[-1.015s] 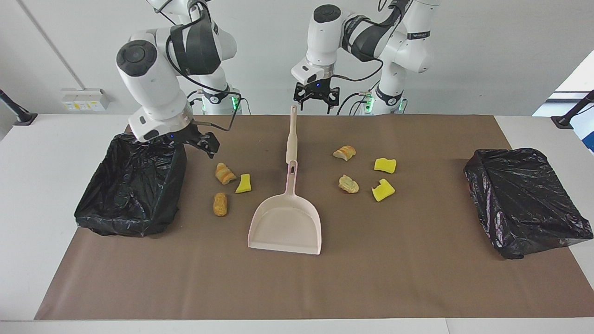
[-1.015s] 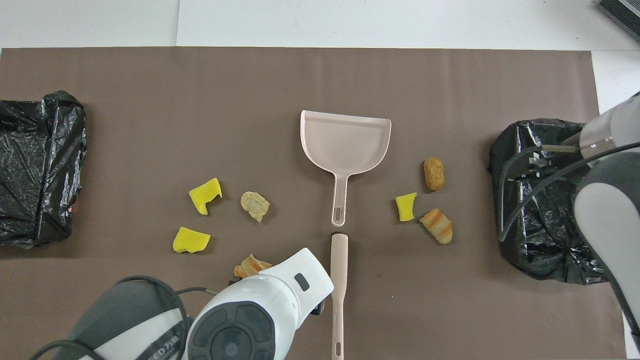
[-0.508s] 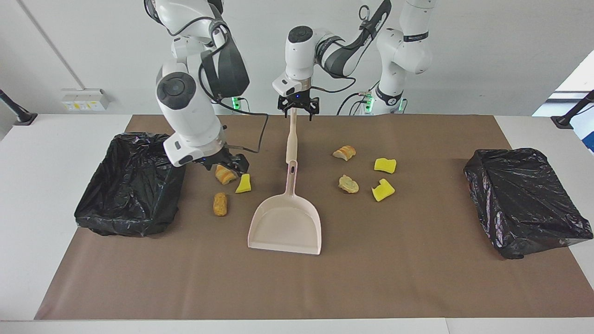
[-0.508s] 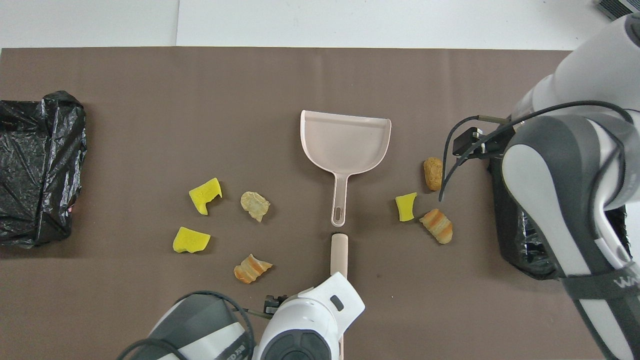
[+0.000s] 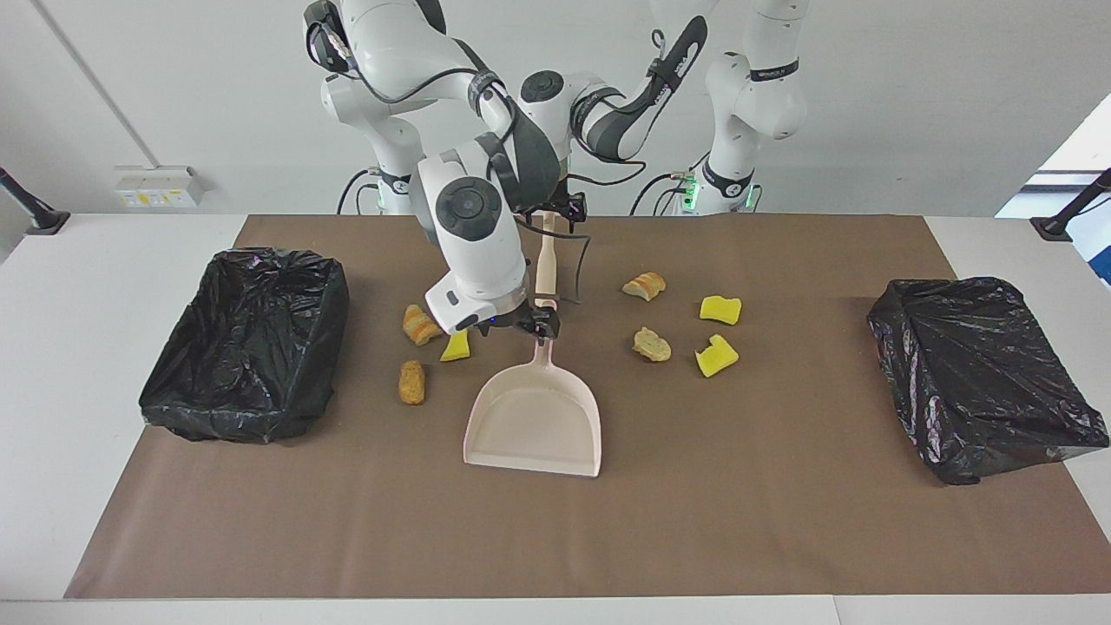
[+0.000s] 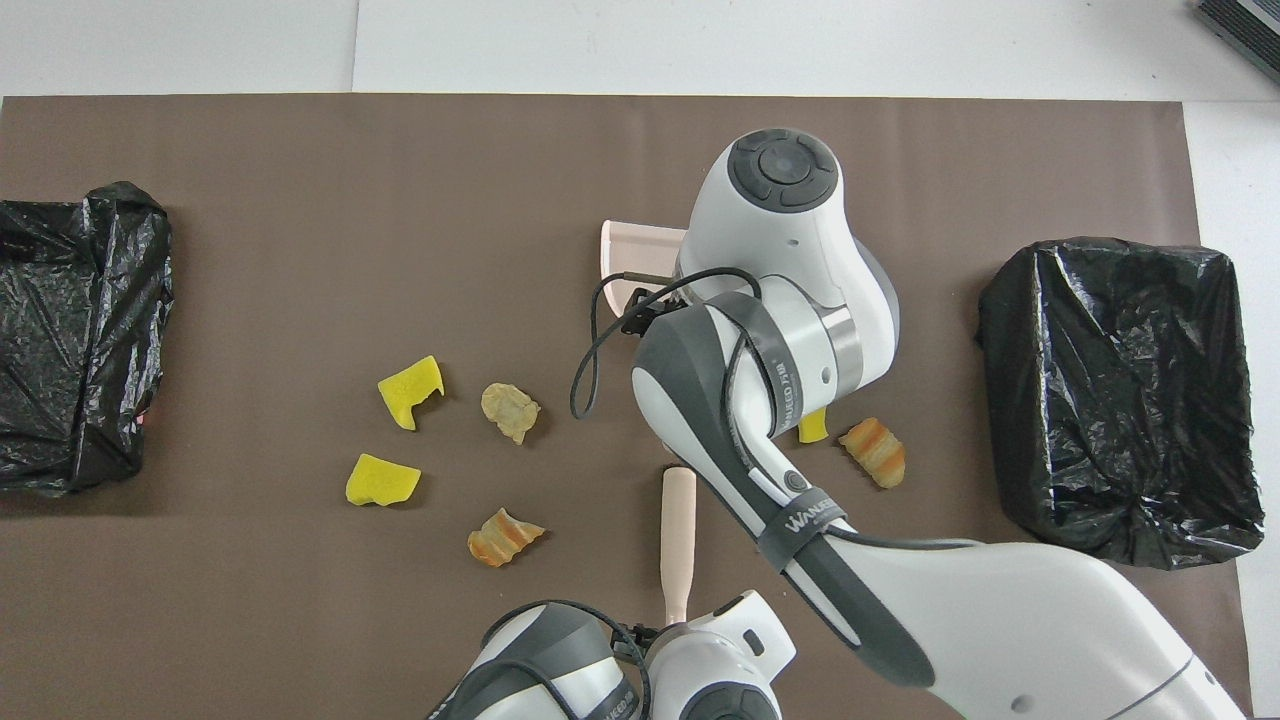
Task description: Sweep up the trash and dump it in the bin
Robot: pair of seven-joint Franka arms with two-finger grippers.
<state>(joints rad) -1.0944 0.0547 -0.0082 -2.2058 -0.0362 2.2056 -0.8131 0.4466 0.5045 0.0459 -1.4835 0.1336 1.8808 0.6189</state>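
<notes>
On the table (image 5: 52, 391), mid-mat, nothing is swept yet: all the trash (image 5: 651, 345) lies loose. Three scraps sit beside the dustpan (image 5: 534, 417) toward the right arm's end, and four sit toward the left arm's end. None are in the pan or in either bin.

The step looks like tool pickup. The right gripper (image 5: 534, 328) is coming down over the dustpan's handle with its jaws spread, nothing pinched. The left gripper (image 5: 564, 208) is at the robot-side end of the sweeper stick (image 5: 545, 269). Its jaws are still wide open, but closing.

Next, probably: the right jaws close square on the handle without skidding the pan, and the left secures the stick.

The facing view shows the right gripper above the handle, all seven scraps, and both black-lined bins (image 5: 252, 347). In the overhead view the right arm covers most of the pan, one brown lump and the handle. It does show the stick flat on the mat, well apart from the scraps.
</notes>
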